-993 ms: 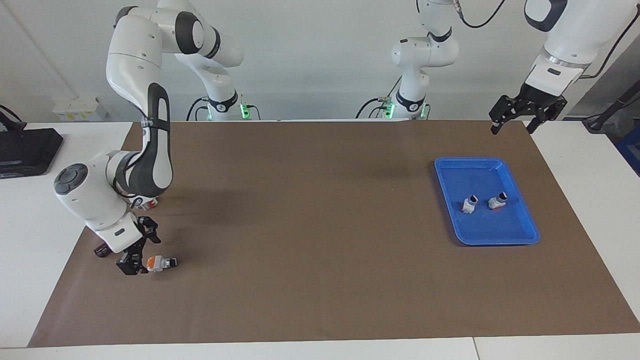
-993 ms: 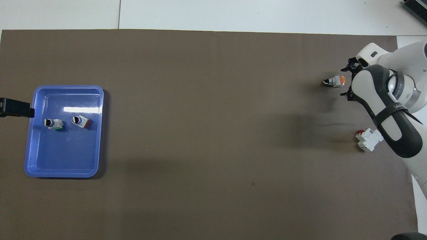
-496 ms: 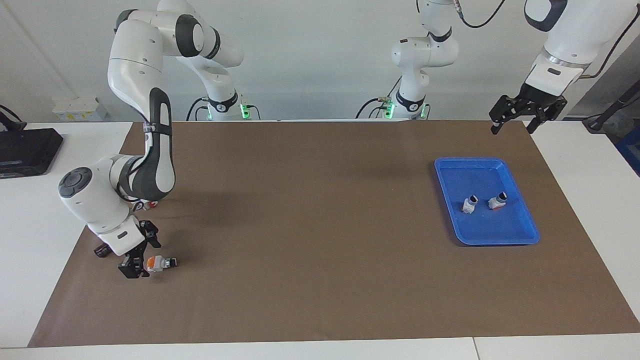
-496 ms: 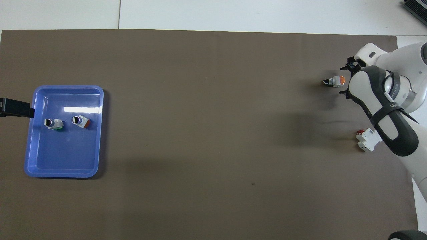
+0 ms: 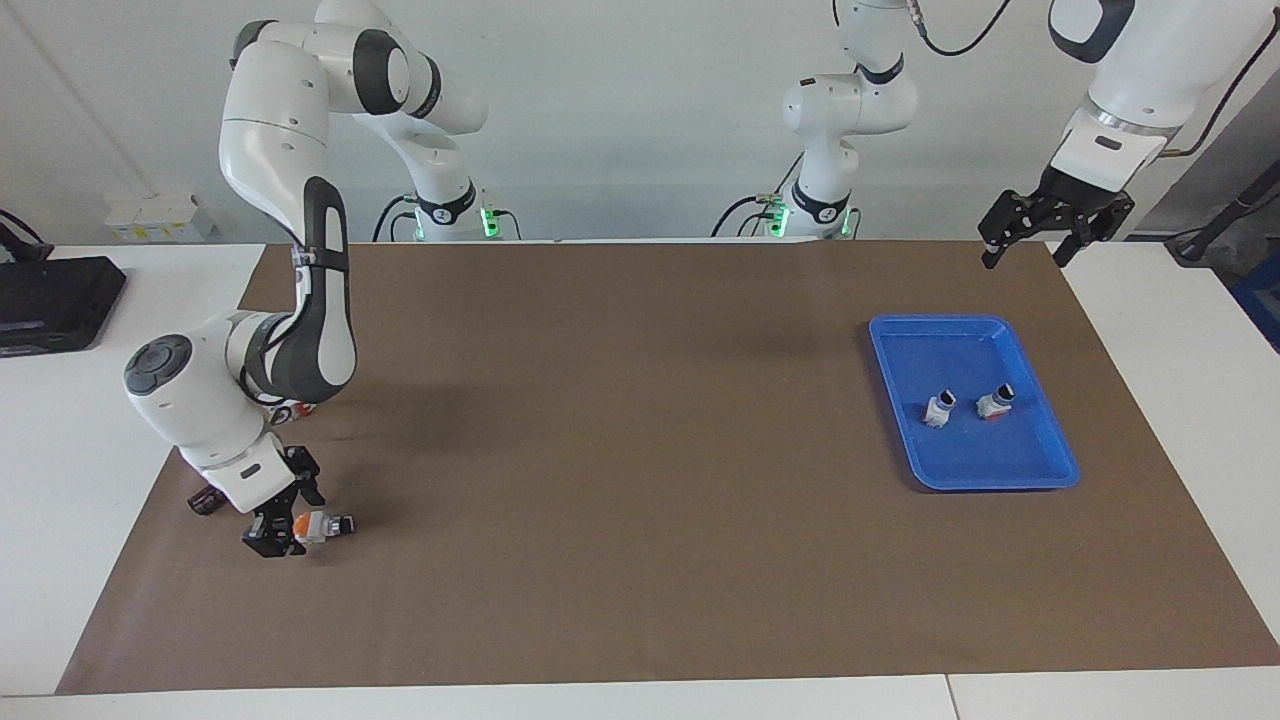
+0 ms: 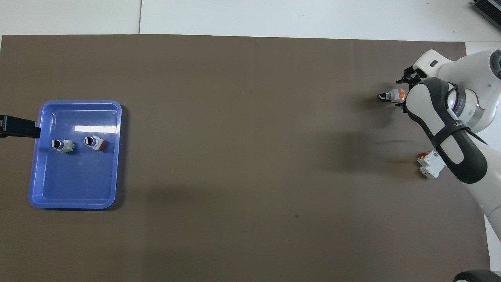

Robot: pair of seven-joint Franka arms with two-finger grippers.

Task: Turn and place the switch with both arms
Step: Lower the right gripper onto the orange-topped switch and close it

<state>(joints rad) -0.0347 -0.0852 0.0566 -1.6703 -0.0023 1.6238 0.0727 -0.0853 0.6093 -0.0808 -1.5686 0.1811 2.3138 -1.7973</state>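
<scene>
The switch (image 5: 325, 524) lies on its side on the brown mat at the right arm's end of the table, its black knob tip pointing toward the left arm's end. It also shows in the overhead view (image 6: 390, 95). My right gripper (image 5: 288, 522) is down at the mat, closing, with its fingers on either side of the switch's orange end; the overhead view shows the gripper (image 6: 402, 91) partly under the arm. My left gripper (image 5: 1024, 256) is open and empty, raised over the mat's edge beside the blue tray; the left arm waits.
The blue tray (image 5: 960, 350) at the left arm's end holds two small switches (image 5: 940, 408) (image 5: 997, 402). A white block with a red part (image 6: 430, 164) lies nearer to the robots than the switch. A small dark block (image 5: 203, 502) lies beside my right gripper.
My right gripper has slid toward the switch, so its fingers now lie along the orange end. The switch and the left arm have not moved.
</scene>
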